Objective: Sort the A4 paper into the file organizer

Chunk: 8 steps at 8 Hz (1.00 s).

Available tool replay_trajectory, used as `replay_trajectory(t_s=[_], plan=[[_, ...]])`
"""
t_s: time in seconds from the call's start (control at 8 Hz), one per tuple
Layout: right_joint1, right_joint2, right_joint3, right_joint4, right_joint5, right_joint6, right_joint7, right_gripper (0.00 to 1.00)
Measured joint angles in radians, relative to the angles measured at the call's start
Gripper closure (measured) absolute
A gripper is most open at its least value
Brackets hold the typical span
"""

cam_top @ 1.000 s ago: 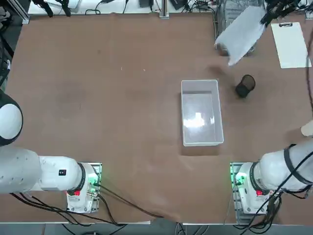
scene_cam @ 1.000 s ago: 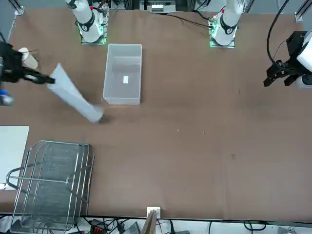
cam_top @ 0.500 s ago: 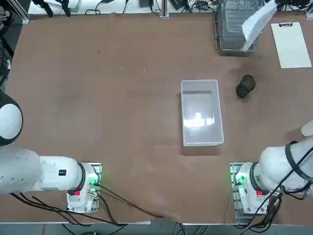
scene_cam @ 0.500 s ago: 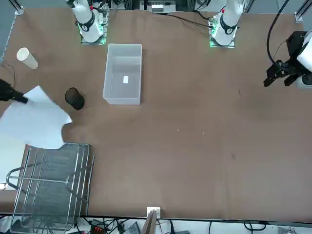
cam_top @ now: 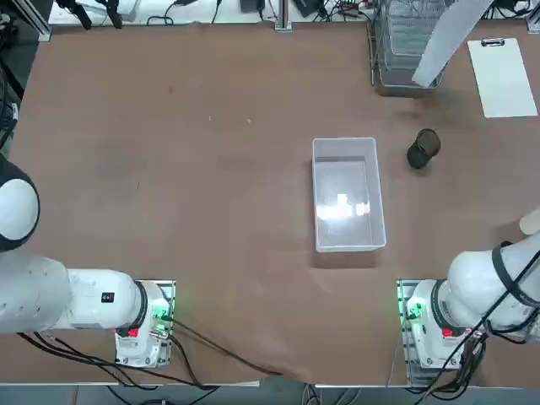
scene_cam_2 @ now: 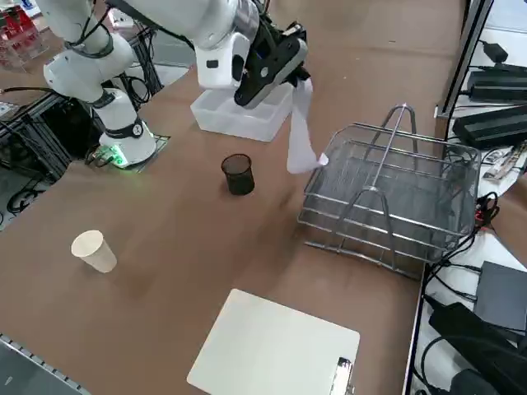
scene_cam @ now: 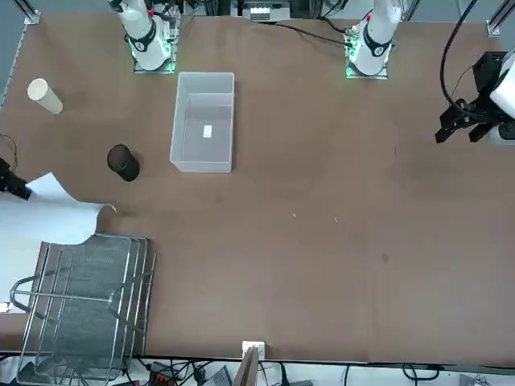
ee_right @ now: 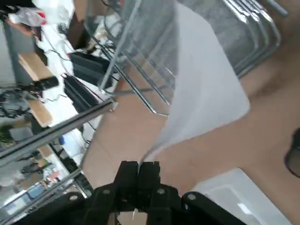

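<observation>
The A4 paper (scene_cam_2: 299, 132) is a white sheet hanging down from my right gripper (scene_cam_2: 296, 72), which is shut on its upper edge. Its lower end reaches the near rim of the file organizer (scene_cam_2: 403, 206), a silver wire rack at the table's far right corner. In the front view the A4 paper (scene_cam: 48, 217) spreads over the file organizer (scene_cam: 88, 314) at its edge, with the gripper (scene_cam: 12, 183) at the picture's left border. The wrist view shows the gripper (ee_right: 139, 166) pinching the A4 paper (ee_right: 201, 89) above the file organizer (ee_right: 154, 47).
A clear plastic bin (cam_top: 346, 245) stands mid-table. A black mesh cup (cam_top: 422, 148) sits between the bin and the rack. A clipboard (scene_cam_2: 272, 346) lies to the right of the rack, and a paper cup (scene_cam_2: 93, 251) stands near the table's right edge.
My right gripper has carried the sheet away from the black cup and toward the rack. The paper has swung from a slant over the table to hanging at the rack's edge.
</observation>
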Motion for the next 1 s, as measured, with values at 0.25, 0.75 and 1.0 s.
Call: replay_trajectory(t_s=[0.25, 0.75, 1.0], plan=[[0.000, -0.001, 0.001, 0.006, 0.058, 0.012, 0.000, 0.99], [0.002, -0.006, 0.014, 0.064, 0.084, 0.015, 0.000, 0.99], [0.004, -0.007, 0.017, 0.115, 0.084, 0.017, 0.000, 0.99]])
